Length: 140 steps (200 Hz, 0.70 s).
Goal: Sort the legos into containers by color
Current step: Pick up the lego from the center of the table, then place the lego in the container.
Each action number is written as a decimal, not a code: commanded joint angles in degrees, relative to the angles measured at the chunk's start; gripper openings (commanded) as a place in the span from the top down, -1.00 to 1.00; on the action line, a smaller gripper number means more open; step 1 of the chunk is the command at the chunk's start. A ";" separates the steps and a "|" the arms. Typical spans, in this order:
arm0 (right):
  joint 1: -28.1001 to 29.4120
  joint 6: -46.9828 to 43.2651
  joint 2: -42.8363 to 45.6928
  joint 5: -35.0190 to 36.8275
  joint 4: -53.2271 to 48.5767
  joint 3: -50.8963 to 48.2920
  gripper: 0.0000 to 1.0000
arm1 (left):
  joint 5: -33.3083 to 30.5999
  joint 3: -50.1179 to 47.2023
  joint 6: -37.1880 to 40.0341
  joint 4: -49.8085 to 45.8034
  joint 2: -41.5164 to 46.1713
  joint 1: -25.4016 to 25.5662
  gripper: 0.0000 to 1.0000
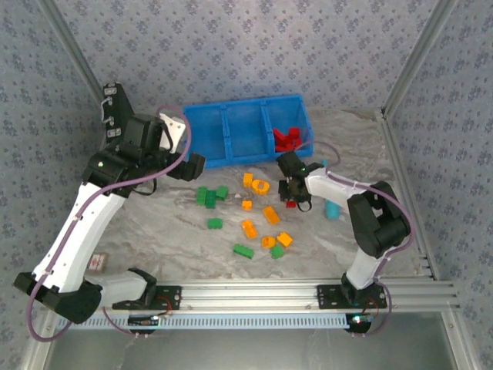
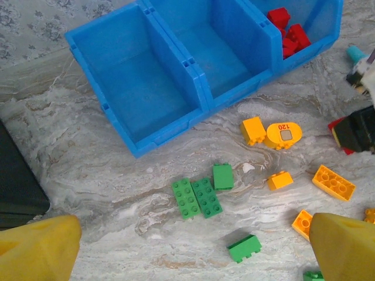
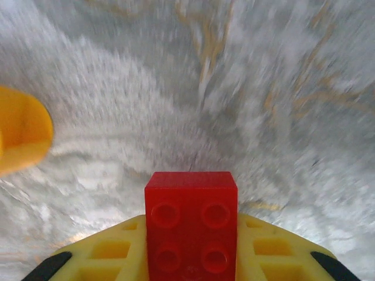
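right gripper [image 1: 295,194] has a red brick [image 3: 191,225] against its yellow pad [image 3: 111,257] low over the worktop [image 1: 154,231], whether clamped i cannot tell; left gripper [image 2: 193,240] hangs spread above green bricks [image 2: 197,197] beside the blue bin [image 2: 170,126].

**Three viewpoints on one tabletop**

The top external camera looks down from above and behind the arm bases [image 1: 146,297], taking in the whole tabletop [image 1: 154,231] from afar. The left wrist camera, raised and tilted forward, faces the blue bin [image 2: 146,88] and scattered legos [image 2: 197,197] at middle range; the overhead view shares both. The right wrist camera sits very close to the blurred tabletop, with a red brick [image 3: 191,225] at its lower edge.
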<state>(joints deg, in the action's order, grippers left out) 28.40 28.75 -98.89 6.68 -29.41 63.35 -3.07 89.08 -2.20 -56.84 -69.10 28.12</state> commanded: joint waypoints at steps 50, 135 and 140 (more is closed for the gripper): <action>-8.12 -9.39 -0.75 -1.82 -3.86 18.71 0.51 | -3.97 -0.12 -1.14 -1.25 1.18 -0.35 -1.00; -10.90 -15.03 -22.72 -2.01 -1.37 44.38 0.50 | -3.12 -2.85 -3.42 -0.88 -0.57 -1.07 -1.00; -11.08 -15.16 -23.90 -2.01 -1.66 45.78 0.50 | -2.76 -3.37 -4.06 -0.59 -0.80 -1.13 -1.00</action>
<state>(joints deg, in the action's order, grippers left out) 18.31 15.55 -118.28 5.02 -29.76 102.26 -6.46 87.50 -3.73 -58.08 -69.10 27.64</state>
